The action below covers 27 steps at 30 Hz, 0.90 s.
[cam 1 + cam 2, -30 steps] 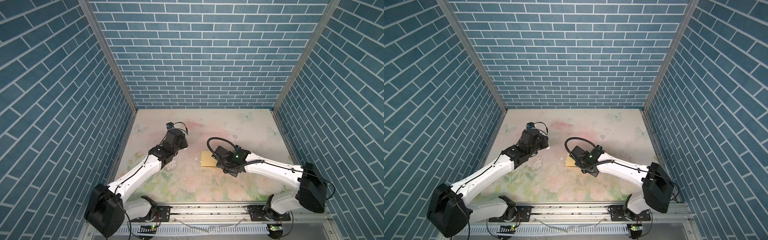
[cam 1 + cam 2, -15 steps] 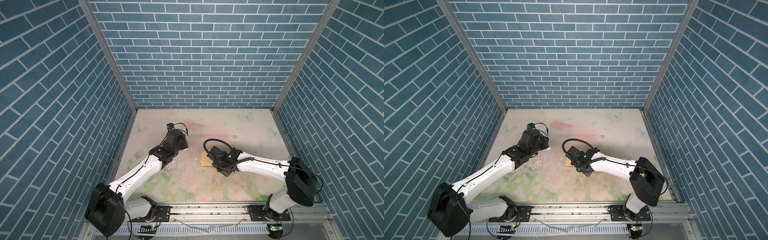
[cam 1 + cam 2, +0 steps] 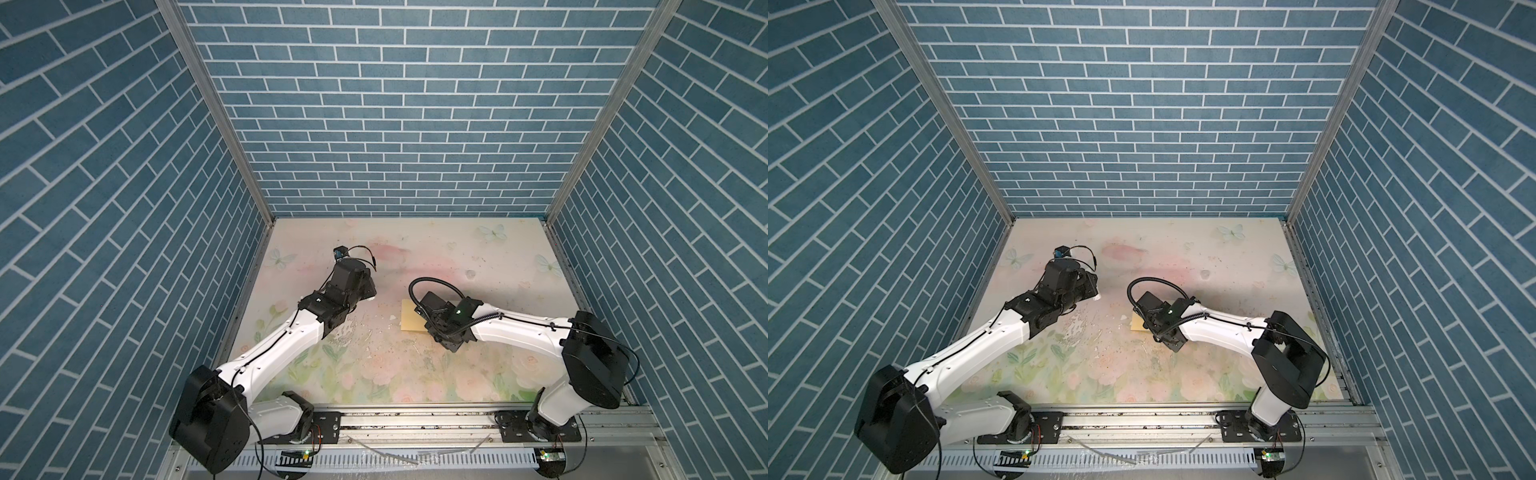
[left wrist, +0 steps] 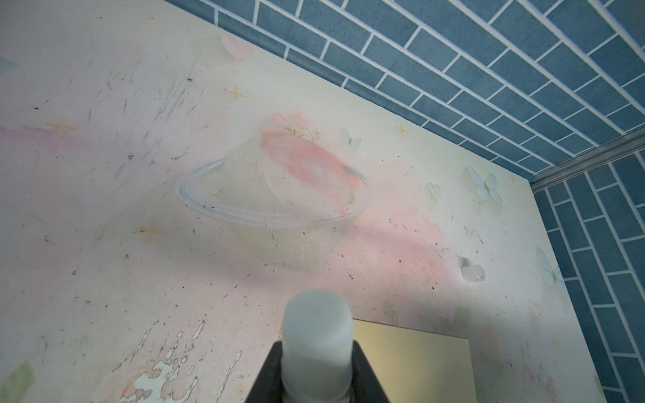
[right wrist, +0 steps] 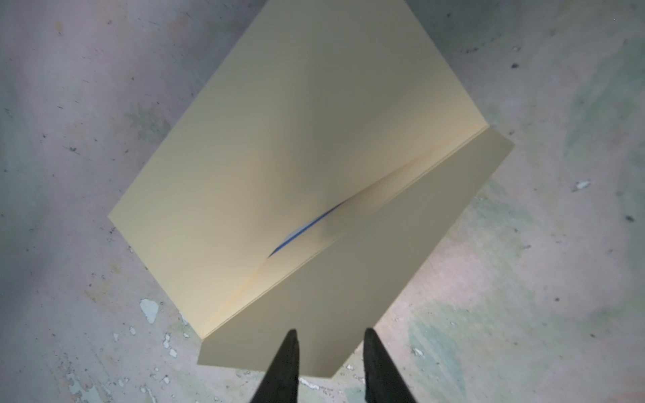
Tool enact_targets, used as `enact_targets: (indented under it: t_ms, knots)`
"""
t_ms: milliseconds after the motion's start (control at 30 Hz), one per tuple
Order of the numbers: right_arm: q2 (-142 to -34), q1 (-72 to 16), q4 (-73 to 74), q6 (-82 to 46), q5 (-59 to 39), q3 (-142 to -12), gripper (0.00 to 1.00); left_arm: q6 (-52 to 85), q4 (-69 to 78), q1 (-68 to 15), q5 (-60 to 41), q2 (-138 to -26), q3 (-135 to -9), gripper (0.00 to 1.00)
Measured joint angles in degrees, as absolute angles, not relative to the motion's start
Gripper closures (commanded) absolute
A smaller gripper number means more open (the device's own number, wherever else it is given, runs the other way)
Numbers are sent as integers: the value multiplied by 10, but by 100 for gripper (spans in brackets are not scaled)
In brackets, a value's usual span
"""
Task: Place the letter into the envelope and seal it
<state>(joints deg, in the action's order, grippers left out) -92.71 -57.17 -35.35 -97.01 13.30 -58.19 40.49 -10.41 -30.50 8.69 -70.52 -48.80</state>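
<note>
Envelope (image 5: 296,139) lies near the table's (image 3: 498,266) middle, flap (image 5: 349,279) open, letter (image 5: 307,226) inside, blue edge showing. Right gripper (image 5: 330,370) hovers above the flap, jaws apart; left gripper (image 4: 316,356) clamps a glue stick (image 4: 316,321).

Table (image 3: 419,253), mid-depth, just R of centre: envelope (image 3: 409,316) lying flat, partly hidden under the R arm's wrist in both top views. Its flap (image 5: 352,279) stands tilted up off the table on the side toward the right gripper (image 5: 331,334), whose tips stand apart over the flap's outer end. Letter (image 5: 306,227) sits inside the envelope w/ only an edge showing at the mouth; glue stick (image 4: 316,335) is betw. the fingers of the left gripper (image 4: 316,366), L of the envelope, near but apart.
</note>
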Motion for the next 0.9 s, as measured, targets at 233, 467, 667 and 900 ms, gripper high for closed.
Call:
enact_targets:
  t_ms: [233, 467, 667, 900]
  knots:
    - [-931, -567, -346, -975, 127, -574, 72, 405, -104, -305, 87, -709, -488, 100]
    - [-931, -566, -346, -976, 124, -574, 62, 405, -104, -305, 83, -710, -488, 100]
    - [-931, -564, -339, -977, 124, -574, 72, 406, -104, -305, 80, -711, -488, 100]
    - [-935, -561, -329, -976, 126, -574, 82, 407, -103, -305, 78, -711, -487, 100]
